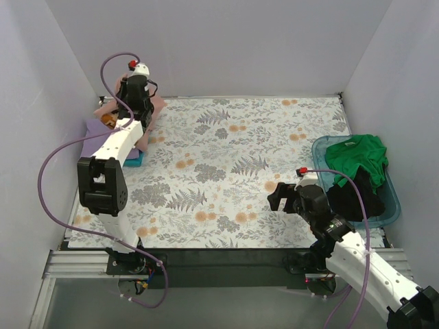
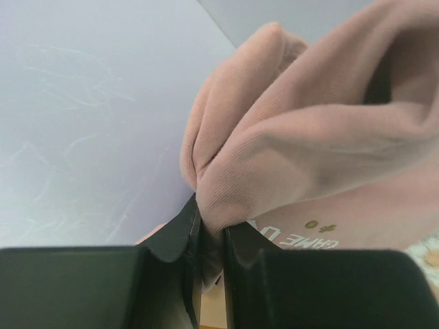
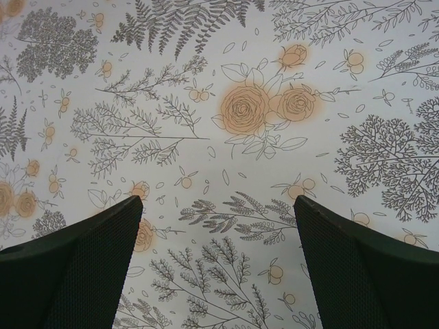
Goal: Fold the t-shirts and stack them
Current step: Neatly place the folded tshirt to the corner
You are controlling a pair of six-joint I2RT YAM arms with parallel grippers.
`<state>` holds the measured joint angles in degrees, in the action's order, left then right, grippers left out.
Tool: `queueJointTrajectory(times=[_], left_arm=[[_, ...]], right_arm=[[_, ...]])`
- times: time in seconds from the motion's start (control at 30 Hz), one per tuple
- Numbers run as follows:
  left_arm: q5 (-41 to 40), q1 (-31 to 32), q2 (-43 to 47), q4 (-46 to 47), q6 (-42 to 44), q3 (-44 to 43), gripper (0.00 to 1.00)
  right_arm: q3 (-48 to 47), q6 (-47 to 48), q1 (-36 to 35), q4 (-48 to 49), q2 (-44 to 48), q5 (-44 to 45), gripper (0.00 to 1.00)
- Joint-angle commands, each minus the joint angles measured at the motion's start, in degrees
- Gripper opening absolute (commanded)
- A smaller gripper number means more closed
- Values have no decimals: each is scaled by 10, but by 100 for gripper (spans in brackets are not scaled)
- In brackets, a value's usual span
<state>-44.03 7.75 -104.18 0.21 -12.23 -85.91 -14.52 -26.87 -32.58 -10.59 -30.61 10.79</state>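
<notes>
A dusty pink t-shirt [image 1: 156, 108] with a small print lies on top of a pile at the far left, over a lavender shirt [image 1: 98, 140] and a teal one [image 1: 134, 161]. My left gripper [image 1: 127, 104] is shut on a fold of the pink shirt [image 2: 302, 137], pinched between the fingertips [image 2: 180, 236] close to the back wall. A green t-shirt [image 1: 357, 156] and a black one [image 1: 357, 199] lie in the teal plastic tub [image 1: 391, 212] at the right. My right gripper [image 1: 281, 197] is open and empty above the floral cloth [image 3: 226, 89], left of the tub.
The floral tablecloth [image 1: 233, 171] covers the table between the pile and the tub. White walls close in the left, back and right sides. A purple cable [image 1: 55, 171] loops off the left arm.
</notes>
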Motion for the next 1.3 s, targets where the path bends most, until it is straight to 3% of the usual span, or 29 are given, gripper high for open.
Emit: queueJointTrajectory(times=[0.0, 0.27, 0.57, 0.6, 0.63, 0.73, 0.77, 0.83, 1.07, 1.17, 1.2, 1.27], left_arm=[[5, -27, 42, 38, 27, -28, 0], [18, -67, 28, 82, 12, 12, 0], [-13, -127, -72, 90, -33, 8, 3], [-20, -131, -80, 95, -33, 8, 8], [-42, -135, -92, 115, -35, 9, 22], [-45, -150, -102, 117, -46, 11, 41], [-59, -155, -107, 117, -54, 8, 75], [-80, -157, -112, 117, -69, -5, 92], [-79, -139, -92, 0, -171, -80, 94], [-7, -122, -69, -155, -266, -166, 94], [66, -121, -60, -203, -325, -192, 95], [136, -120, -47, -307, -383, -258, 96]], right_arm=[[-27, -3, 3, 5, -13, 13, 98], [-31, -5, 4, 5, -45, 22, 98], [-33, -8, 4, 5, -55, 46, 98], [-34, -8, 4, 5, -59, 49, 98], [-35, -8, 3, 5, -61, 49, 98], [-38, -6, 5, 5, -73, 53, 98], [-38, -6, 5, 5, -74, 53, 98], [-39, -7, 6, 5, -81, 52, 98], [-36, -11, 6, 5, -71, 50, 98], [-33, -12, 7, 5, -60, 54, 98], [-33, -13, 6, 4, -57, 52, 98], [-29, -15, 7, 3, -53, 51, 98]])
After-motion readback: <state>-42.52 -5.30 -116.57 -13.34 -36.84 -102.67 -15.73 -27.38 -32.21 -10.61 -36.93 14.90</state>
